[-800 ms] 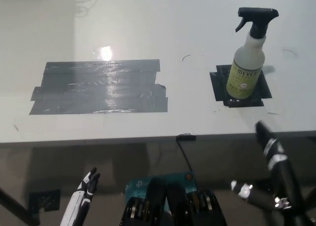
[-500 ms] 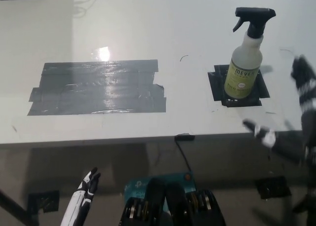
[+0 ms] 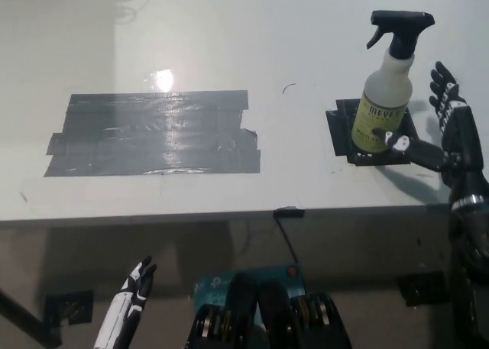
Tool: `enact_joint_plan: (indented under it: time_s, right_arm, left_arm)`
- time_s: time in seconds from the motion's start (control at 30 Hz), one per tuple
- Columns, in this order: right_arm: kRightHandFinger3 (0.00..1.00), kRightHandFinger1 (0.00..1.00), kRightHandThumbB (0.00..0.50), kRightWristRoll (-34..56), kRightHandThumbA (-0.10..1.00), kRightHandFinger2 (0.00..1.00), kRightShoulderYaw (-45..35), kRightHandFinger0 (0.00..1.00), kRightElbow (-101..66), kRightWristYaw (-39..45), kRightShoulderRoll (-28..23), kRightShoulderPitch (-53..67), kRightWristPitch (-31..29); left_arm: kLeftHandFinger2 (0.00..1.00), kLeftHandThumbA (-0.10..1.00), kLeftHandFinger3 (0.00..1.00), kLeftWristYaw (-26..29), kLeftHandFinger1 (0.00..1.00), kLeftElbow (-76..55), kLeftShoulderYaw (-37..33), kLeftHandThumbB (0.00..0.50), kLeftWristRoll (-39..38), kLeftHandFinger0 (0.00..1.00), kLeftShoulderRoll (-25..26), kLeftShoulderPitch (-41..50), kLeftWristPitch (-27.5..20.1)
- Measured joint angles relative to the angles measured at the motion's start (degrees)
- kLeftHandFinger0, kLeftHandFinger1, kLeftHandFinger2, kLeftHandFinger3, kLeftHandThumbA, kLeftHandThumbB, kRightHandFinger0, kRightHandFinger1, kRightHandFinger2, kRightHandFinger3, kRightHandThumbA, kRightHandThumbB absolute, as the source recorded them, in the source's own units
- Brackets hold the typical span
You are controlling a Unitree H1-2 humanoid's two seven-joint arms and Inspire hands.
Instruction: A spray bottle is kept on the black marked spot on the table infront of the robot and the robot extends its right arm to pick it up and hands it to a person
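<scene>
Flanking the spray bottle (image 3: 384, 97) at right of frame, I hold the right hand (image 3: 447, 131) spread and empty, ready to wrap; the bottle stands upright on its black marked spot (image 3: 340, 131).
</scene>
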Motion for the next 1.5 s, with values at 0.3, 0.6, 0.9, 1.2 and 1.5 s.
enact_joint_plan:
  time_s: [0.3, 0.6, 0.9, 1.2, 1.5]
  right_arm:
    - [1.00, 1.00, 0.369, 0.00, 0.99, 1.00, 0.42, 1.00, 7.97, -0.85, -0.03, -2.45, -0.04]
    - [1.00, 1.00, 0.402, -1.33, 0.96, 1.00, 3.18, 1.00, 12.29, -1.90, 0.03, -4.64, -0.54]
    - [1.00, 1.00, 0.415, -3.56, 0.97, 1.00, 5.44, 1.00, 18.85, -4.39, -0.69, -7.96, -1.96]
    - [1.00, 0.67, 0.341, -3.92, 0.46, 0.81, 5.39, 0.61, 27.14, -6.99, -0.56, -11.91, -5.14]
    - [0.73, 0.35, 0.169, -5.86, -0.10, 0.77, 4.91, 0.01, 34.84, -15.69, 1.12, -14.93, -7.62]
  left_arm:
    - [1.00, 1.00, 1.00, -0.01, 1.00, 0.03, -0.05, 0.493, -0.02, 1.00, 0.01, 0.01, 0.00]
    - [0.98, 1.00, 1.00, -0.03, 1.00, -0.04, -0.15, 0.500, 0.05, 1.00, 0.02, 0.05, -0.01]
    - [0.98, 1.00, 1.00, -0.04, 1.00, -0.03, -0.15, 0.500, 0.04, 1.00, 0.08, -0.01, -0.06]
    - [0.97, 1.00, 1.00, -0.04, 1.00, -0.03, -0.13, 0.500, -0.17, 1.00, 0.09, 0.00, -0.17]
    - [0.96, 1.00, 1.00, -0.03, 1.00, -0.29, -0.13, 0.495, -0.18, 1.00, 0.08, -0.02, -0.24]
